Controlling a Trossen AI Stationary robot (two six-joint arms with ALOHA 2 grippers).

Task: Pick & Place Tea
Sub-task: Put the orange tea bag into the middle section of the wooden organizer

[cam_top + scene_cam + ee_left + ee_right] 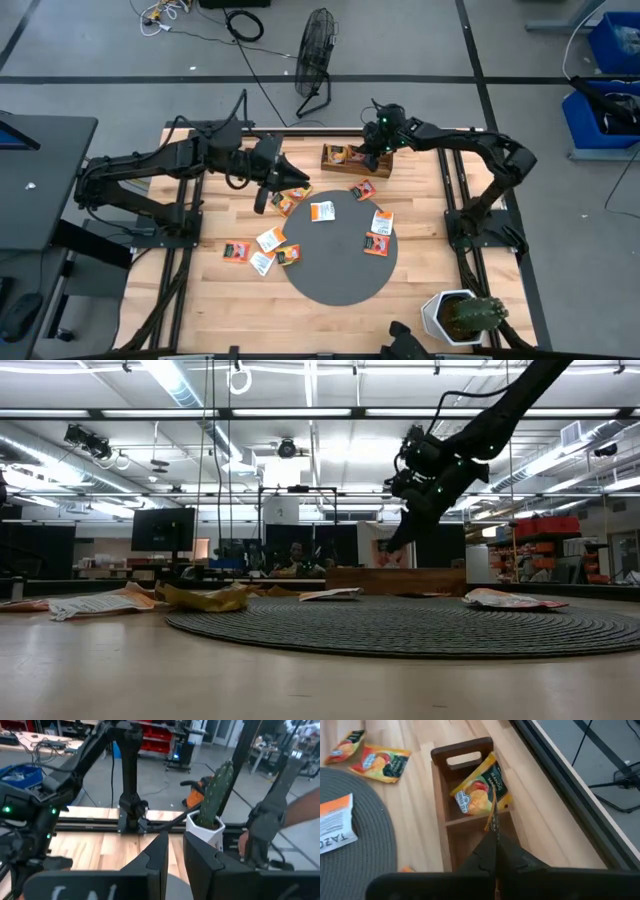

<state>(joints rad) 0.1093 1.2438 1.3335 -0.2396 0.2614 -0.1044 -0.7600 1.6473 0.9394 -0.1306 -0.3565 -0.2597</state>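
While my right gripper (495, 832) hangs over the wooden compartment tray (440, 795), its jaws are pressed together on the edge of an orange sachet (492, 817), just above a mango tea sachet (480, 790) lying tilted in the end compartment. My left gripper (268, 192), jaws nearly together and pinching nothing I can see, waits above the loose sachets (272, 240) beside the round grey mat (340, 280).
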